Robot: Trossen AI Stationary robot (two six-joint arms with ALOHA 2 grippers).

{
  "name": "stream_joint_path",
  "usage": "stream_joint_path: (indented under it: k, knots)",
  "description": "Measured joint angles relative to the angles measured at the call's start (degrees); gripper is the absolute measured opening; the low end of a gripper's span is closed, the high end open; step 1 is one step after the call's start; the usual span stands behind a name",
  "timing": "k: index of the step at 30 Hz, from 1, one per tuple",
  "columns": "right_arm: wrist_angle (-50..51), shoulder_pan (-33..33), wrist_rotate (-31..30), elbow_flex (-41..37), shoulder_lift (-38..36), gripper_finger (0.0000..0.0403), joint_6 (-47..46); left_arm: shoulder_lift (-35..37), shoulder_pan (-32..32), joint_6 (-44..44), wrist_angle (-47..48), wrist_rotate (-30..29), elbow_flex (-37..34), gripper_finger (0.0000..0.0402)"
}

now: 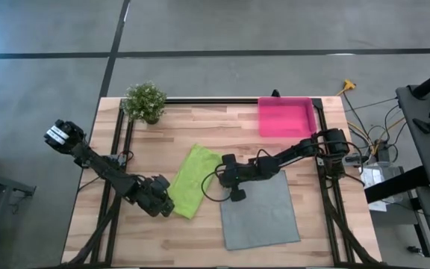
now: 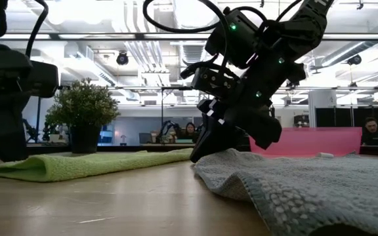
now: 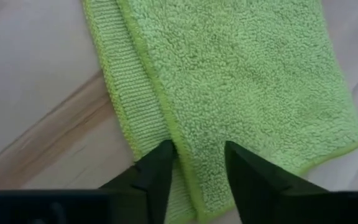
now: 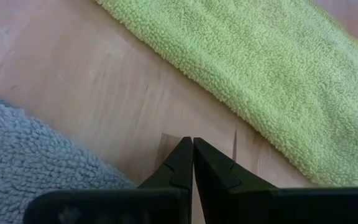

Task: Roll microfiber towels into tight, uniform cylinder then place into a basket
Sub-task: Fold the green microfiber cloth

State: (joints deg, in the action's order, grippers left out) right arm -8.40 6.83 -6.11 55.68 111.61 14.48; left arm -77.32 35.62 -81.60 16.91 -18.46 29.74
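High view: green towel point(image 1: 193, 190) folded mid-table, grey towel point(image 1: 259, 210) flat beside it, basket point(image 1: 285, 117) at far edge.
Left wrist view: left gripper point(image 3: 196, 171) fingers spread astride green hem.
Right wrist view: right gripper point(image 4: 192, 163) fingers pressed together, empty, at grey corner.
Risk: single-layer pinch yields loose, uneven roll.

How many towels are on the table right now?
2. The lime green towel lies folded near the table's middle, by the left hand; the grey towel lies flat beside it, nearer the right arm. None in the pink basket.
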Motion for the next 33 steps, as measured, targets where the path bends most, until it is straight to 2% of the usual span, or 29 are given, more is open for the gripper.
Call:
stream_joint_path:
  k: [12, 20, 25, 33]
  knots:
    - [0.0, -0.4, 0.0, 0.0, 0.0, 0.0009, 0.1, 0.7, 0.0, 5.5, -1.7, 0.0, -0.2, 0.0006]
    - [-0.2, -0.7, 0.0, -0.4, 0.0, 0.0009, 0.0, 1.9, 0.0, 6.1, -1.1, -0.5, -0.2, 0.0001]
    - [-0.3, -0.8, 0.0, -0.6, 0.0, 0.0009, -0.3, 5.2, 0.0, 6.1, 0.1, -0.6, -0.2, 0.0001]
    - [-0.3, -0.8, 0.0, -0.6, 0.0, 0.0009, -0.5, 11.7, 0.0, 4.1, 9.3, -1.2, -0.2, 0.0000]
